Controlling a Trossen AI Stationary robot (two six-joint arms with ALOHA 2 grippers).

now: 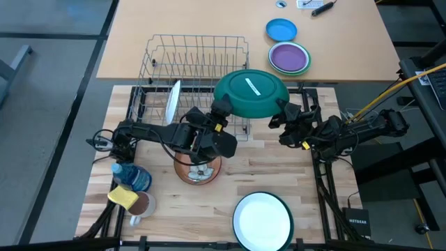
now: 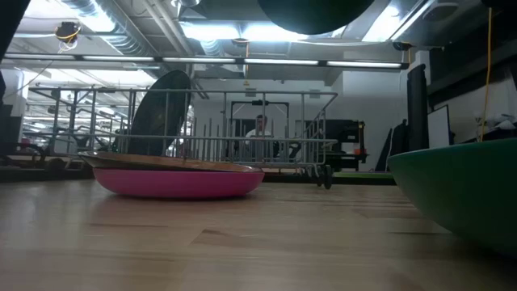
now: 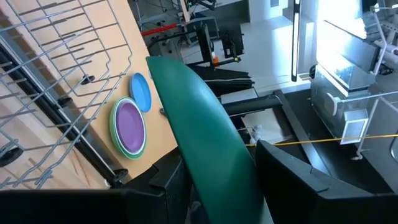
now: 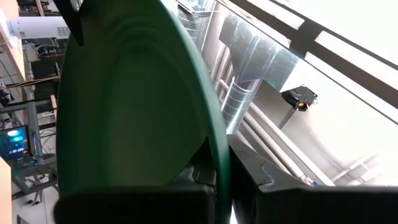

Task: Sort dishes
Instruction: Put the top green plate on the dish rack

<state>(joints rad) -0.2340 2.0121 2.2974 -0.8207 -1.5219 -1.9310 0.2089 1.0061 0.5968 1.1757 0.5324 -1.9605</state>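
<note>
The right gripper holds one green bowl (image 1: pixel 250 93) up in the air, just beside the rack's (image 1: pixel 197 52) right end. The left gripper (image 1: pixel 221 109) is at its left rim, the jaws part open round it. The right gripper (image 1: pixel 281 111) pinches the opposite rim, nearly closed. A white plate (image 1: pixel 172 102) stands in the rack. The brown and pink dishes (image 1: pixel 197 169) sit stacked, probably under the left arm's wrist. A large plate (image 1: pixel 262 221) lies at the near edge, with bare wood between.

The white green-rimmed plate (image 1: pixel 262 222) at six o'clock is cut by the picture's lower edge. The brown dish (image 1: pixel 197 169) is half hidden under the left arm. The label on the green dish (image 1: pixel 251 93) is too small to read.
</note>
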